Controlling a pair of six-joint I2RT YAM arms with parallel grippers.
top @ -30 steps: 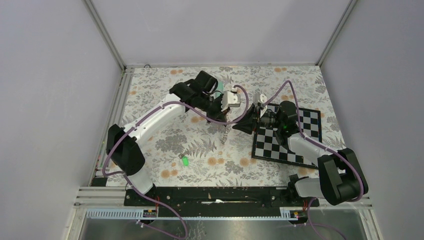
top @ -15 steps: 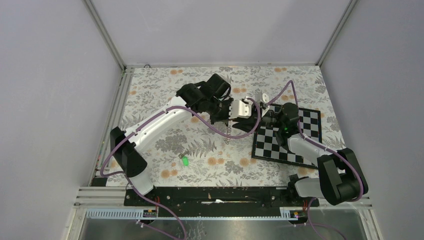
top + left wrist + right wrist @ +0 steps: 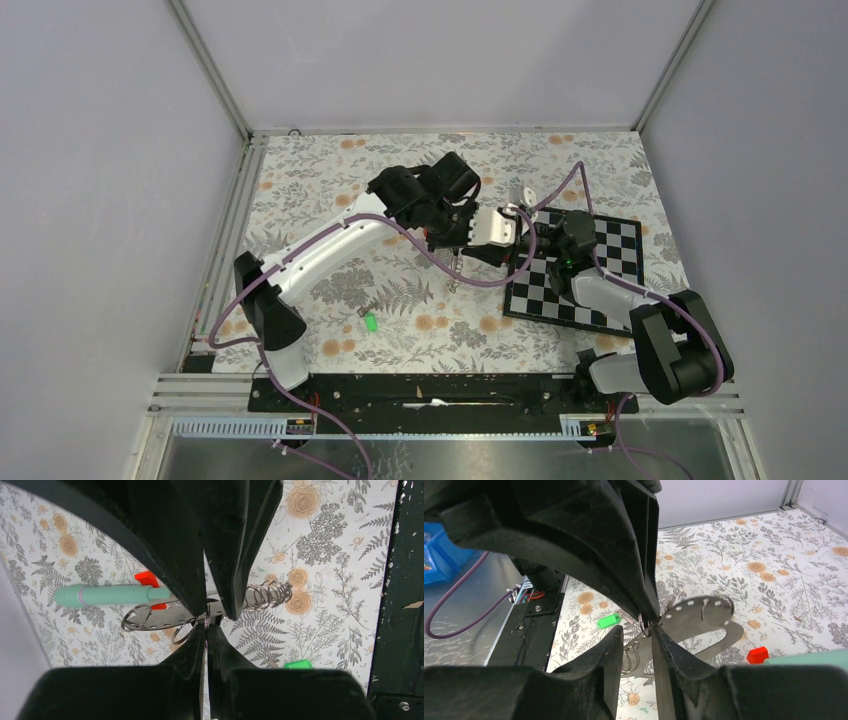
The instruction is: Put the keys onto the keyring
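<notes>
The keyring [image 3: 160, 619] is a flat grey strap with punched holes and several wire rings, hanging above the floral table. My left gripper [image 3: 206, 627] is shut on one of its small wire rings. From the opposite side my right gripper [image 3: 638, 632] stands open, its fingertips [image 3: 658, 636] meeting that ring and the strap's edge [image 3: 694, 620]. One key with a bright green head [image 3: 370, 322] lies alone on the table nearer the arm bases, also seen as the green key [image 3: 609, 620] in the right wrist view. A row of separate wire rings hangs off the strap's end.
A teal stick [image 3: 100, 594] with a red base [image 3: 146, 577] lies on the table under the keyring. A black-and-white chessboard [image 3: 590, 270] lies under the right arm. The black base rail [image 3: 430, 390] runs along the near edge.
My left arm has turned its gripper with the keyring, keeping it close to the right gripper. The right gripper's fingers have narrowed slightly. The green key has not moved.
</notes>
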